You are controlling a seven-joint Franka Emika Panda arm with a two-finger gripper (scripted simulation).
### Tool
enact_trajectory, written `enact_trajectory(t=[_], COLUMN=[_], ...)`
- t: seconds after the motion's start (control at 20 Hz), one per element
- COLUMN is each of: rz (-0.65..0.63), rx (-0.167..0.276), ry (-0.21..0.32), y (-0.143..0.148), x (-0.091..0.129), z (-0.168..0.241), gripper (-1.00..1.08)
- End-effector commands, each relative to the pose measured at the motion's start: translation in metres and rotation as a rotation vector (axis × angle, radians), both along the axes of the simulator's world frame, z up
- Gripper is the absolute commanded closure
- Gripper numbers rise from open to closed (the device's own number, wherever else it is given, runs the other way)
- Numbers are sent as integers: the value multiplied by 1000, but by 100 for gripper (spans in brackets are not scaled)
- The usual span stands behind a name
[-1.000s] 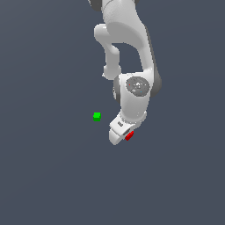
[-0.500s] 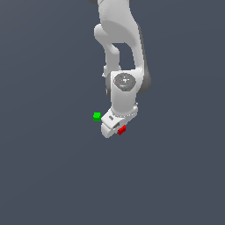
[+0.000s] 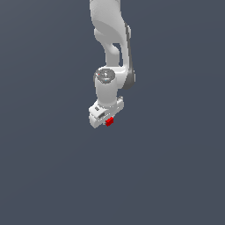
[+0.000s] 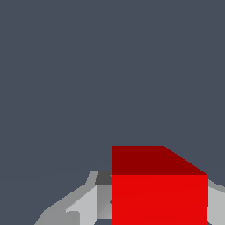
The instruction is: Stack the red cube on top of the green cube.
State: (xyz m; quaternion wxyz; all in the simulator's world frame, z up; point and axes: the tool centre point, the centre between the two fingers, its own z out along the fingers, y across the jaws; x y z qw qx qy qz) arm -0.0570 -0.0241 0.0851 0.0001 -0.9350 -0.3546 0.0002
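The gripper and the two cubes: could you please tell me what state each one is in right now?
gripper: shut on the red cube, carried by the arm.
red cube: held between the fingers, upright.
green cube: not visible in either view now; its state cannot be told.

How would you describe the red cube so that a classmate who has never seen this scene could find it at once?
Follow the big white robot arm down to the end effector at its lower end. There, between the fingers, sits the red cube, a tiny block far smaller than the end effector. It is the only bright red thing against the white arm and plain grey floor.
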Motion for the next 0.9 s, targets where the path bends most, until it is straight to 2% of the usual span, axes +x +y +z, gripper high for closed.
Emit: enact_trajectory(t=[0.0,0.45,0.85], rz=[0,0,1], rx=[0,0,0], ry=[-1,-1,0], y=[-16,-61,-75], x=[-17,-60,-71], z=[-5,-19,-24], gripper=[108,108,108])
